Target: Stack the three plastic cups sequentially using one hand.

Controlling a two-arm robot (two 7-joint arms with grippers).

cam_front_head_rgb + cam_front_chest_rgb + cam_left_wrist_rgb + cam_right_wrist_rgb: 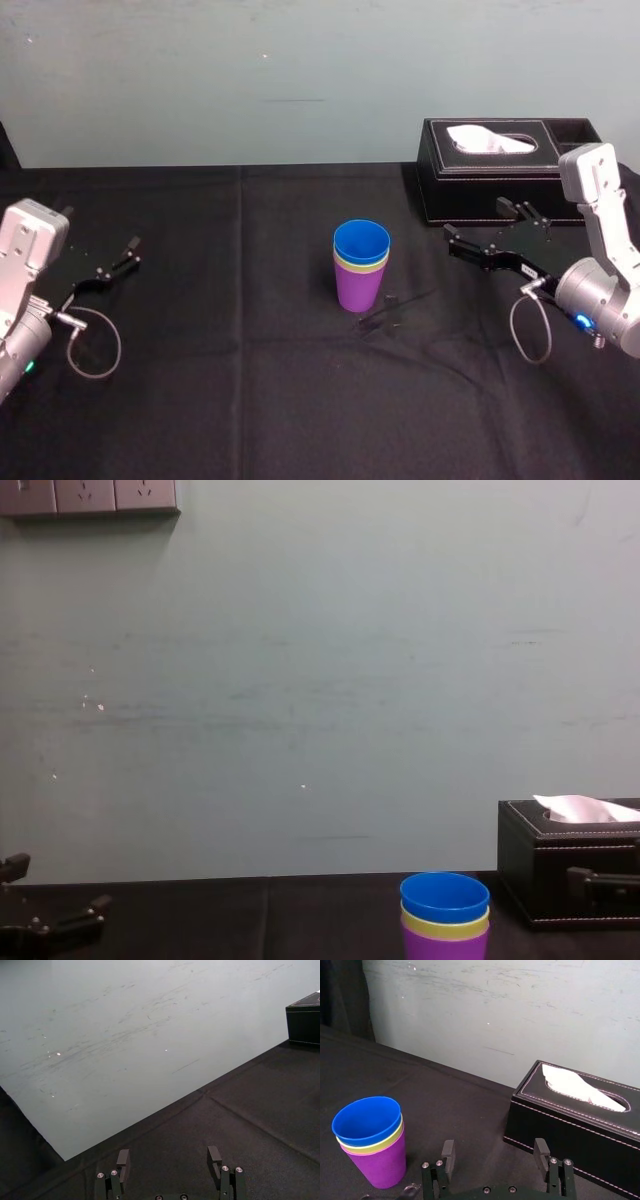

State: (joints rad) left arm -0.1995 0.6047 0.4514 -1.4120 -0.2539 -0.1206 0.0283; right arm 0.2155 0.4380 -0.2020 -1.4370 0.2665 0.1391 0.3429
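Head view showed my right gripper (475, 220) open and empty, near the tissue box (436, 190), apart from the 3 plastic cups (361, 265) nested upright at centre: blue in yellow-green in purple. Stacking looked done. My left gripper (128, 254) sat open, idle, far left.

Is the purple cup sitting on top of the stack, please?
No, the blue cup is topmost and the purple cup is at the bottom of the stack.

Silver-grey arm housings, black left gripper (130, 252) and right gripper (477, 222), flat jaws, looped grey cables, silver screws.
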